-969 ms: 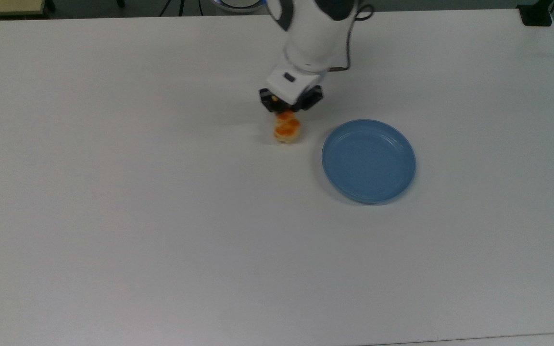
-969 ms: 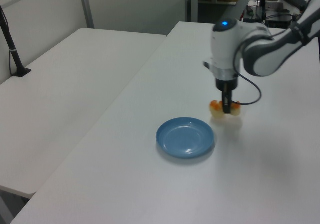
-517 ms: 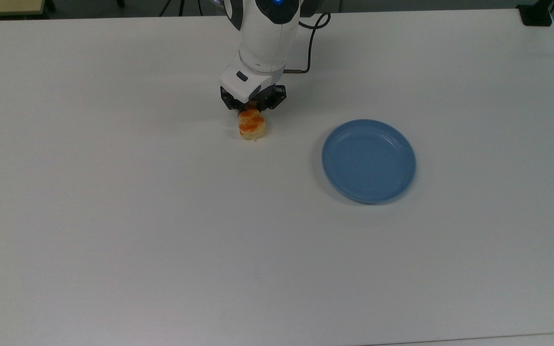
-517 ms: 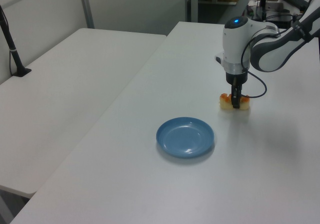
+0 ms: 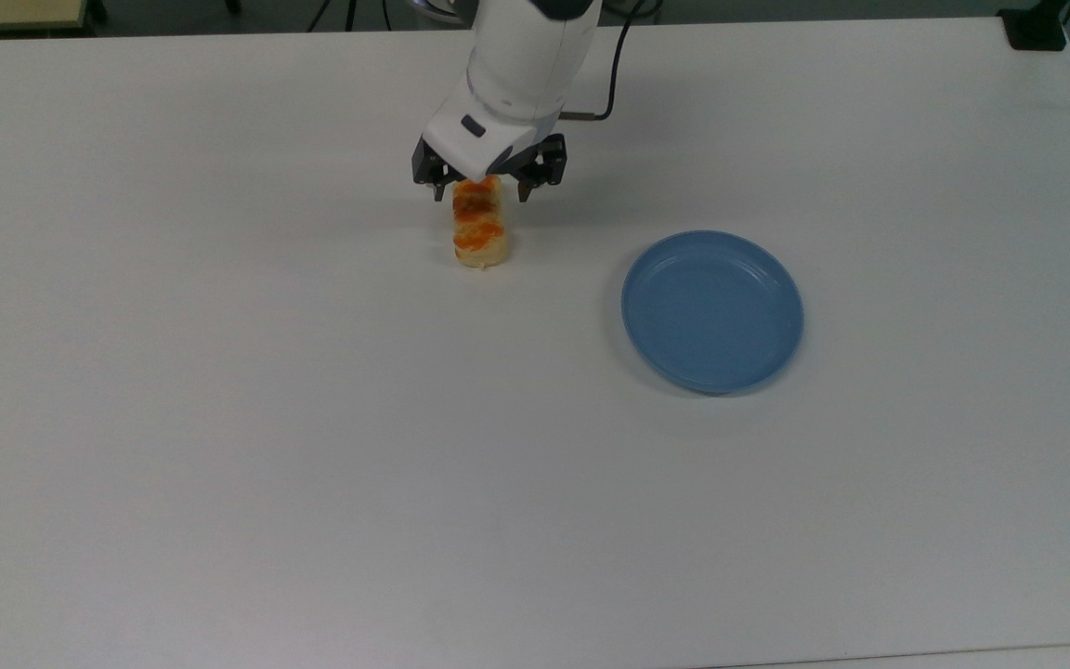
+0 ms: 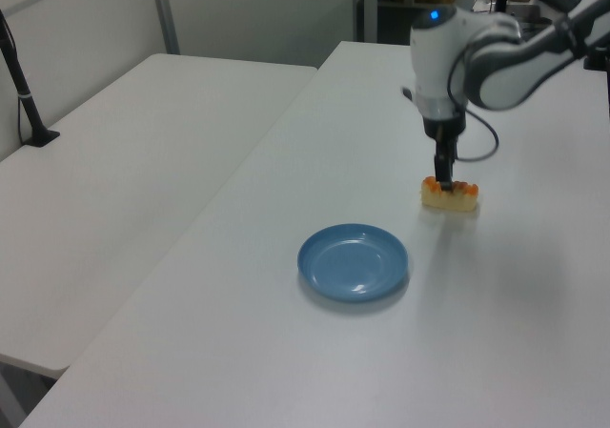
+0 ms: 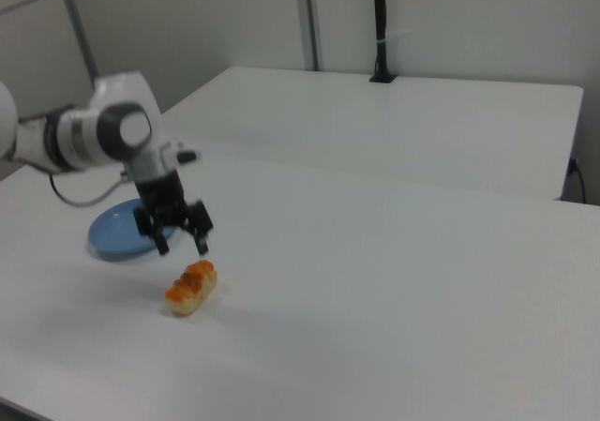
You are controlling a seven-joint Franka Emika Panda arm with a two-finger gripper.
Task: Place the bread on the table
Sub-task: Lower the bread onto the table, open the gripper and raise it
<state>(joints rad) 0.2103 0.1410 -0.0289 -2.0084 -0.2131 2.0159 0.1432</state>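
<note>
The bread (image 5: 479, 232) lies flat on the white table (image 5: 312, 465), to the left of the blue plate (image 5: 711, 311) in the top view. It is pale yellow with orange-brown tops. My gripper (image 5: 481, 190) hangs open just above the loaf's far end, fingers spread to either side and apart from it. In the right view the gripper (image 7: 182, 247) is raised clear of the bread (image 7: 191, 286), with the plate (image 7: 117, 233) behind it. In the left view the gripper (image 6: 444, 166) stands over the bread (image 6: 450, 193), beyond the plate (image 6: 353, 262).
A second white table (image 6: 143, 132) stands alongside, with a black post (image 6: 24, 94) on it. A black object (image 5: 1037, 28) sits at the table's far right corner in the top view. The arm's cable (image 5: 605, 84) trails behind the wrist.
The gripper carried the bread to the top view's left, away from the plate, set it on the table, opened and rose a little. The plate stayed put.
</note>
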